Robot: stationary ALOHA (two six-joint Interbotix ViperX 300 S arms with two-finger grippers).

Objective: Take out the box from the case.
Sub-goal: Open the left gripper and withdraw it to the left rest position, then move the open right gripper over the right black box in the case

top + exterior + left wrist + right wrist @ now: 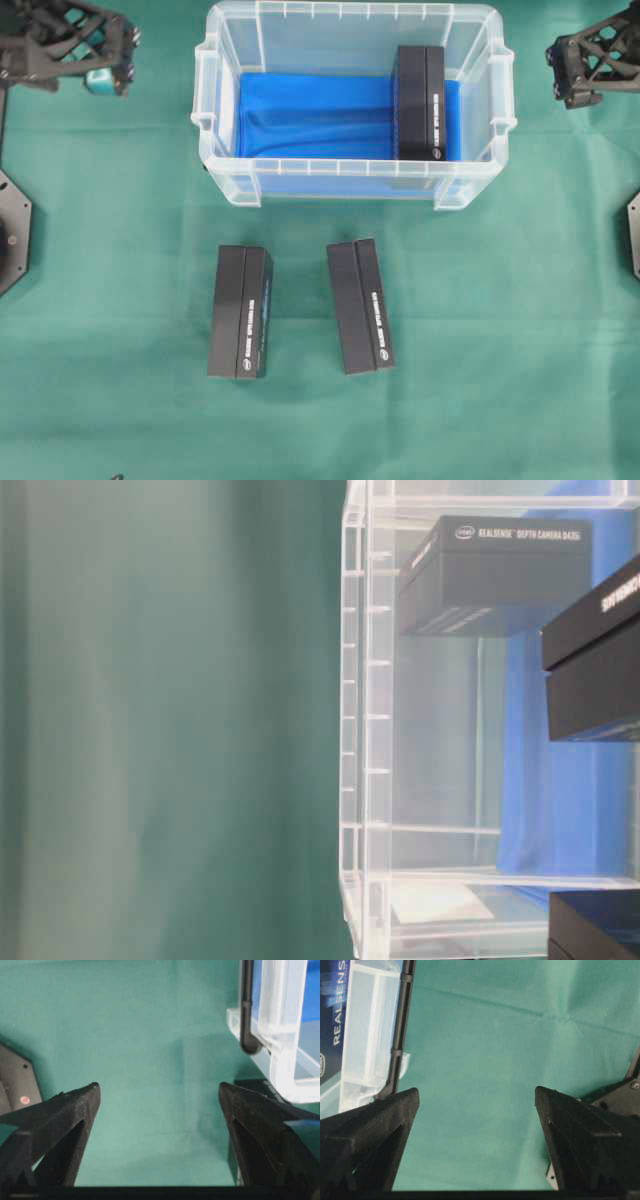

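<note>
Nearest your wrist lenses are the claws themselves. Your left gripper (pixel 159 1091) has its two black, wedge-shaped fingers (pixel 75 1110) spread as wide as they go, with nothing between them but the green cloth (pixel 150 1035) below. Your right gripper (pixel 476 1095) stands just as wide, also bare, its matte, slightly grainy fingers (pixel 580 1125) framing creased green fabric. Neither touches the case or any box.

From overhead, your left gripper (pixel 105 70) hangs off the upper left corner of the case (pixel 352 180), your right gripper (pixel 585 65) off its upper right, both apart from the rim.

The case is a rectangular tub of clear, slightly milky plastic with a ribbed, rimmed edge, and a rumpled blue cloth (pixel 310 115) lines its bottom. The box (pixel 420 100) you are after lies inside at the right end, long, flat and matte black with small white lettering along one side.

Two more black boxes lie on the green cloth in front of the case: the left box (pixel 241 311) nearly straight, the right box (pixel 360 305) slightly tilted, near each other but apart.
</note>
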